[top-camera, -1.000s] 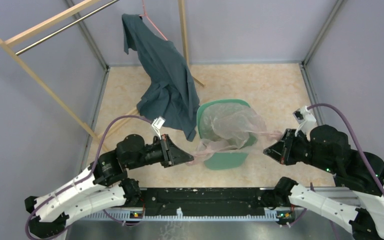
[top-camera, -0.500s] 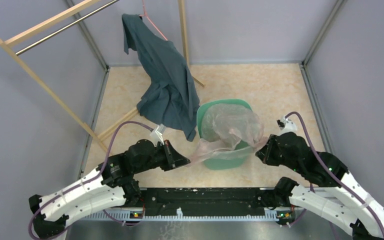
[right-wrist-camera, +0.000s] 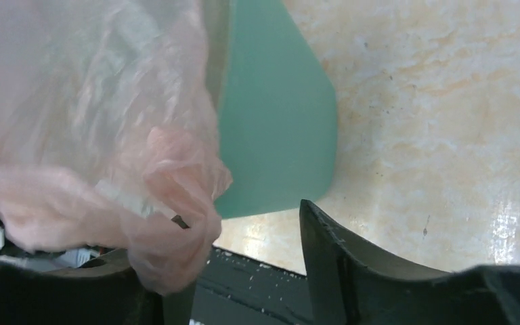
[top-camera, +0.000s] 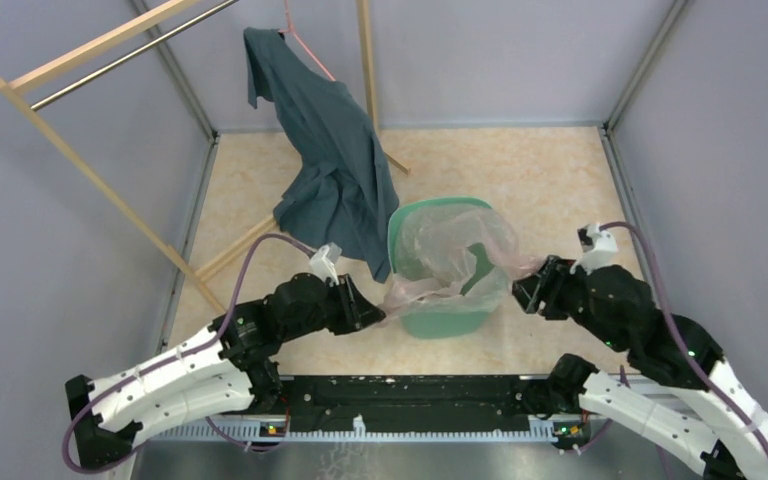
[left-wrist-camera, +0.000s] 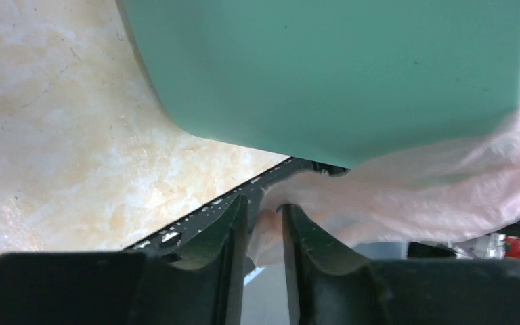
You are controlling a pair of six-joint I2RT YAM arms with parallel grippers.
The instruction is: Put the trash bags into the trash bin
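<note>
Trash bag drapes trash bin; shirt hangs just beside.

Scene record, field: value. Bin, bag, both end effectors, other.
bin: teal-green, upright on the floor
bag: pink film, partly inside the bin, edge spilling over the near rim
left end effector: slightly open around the bag's edge, beside the bin
right end effector: open, bag film draped over one finger
other: dark shirt hanging from the wooden rack
</note>
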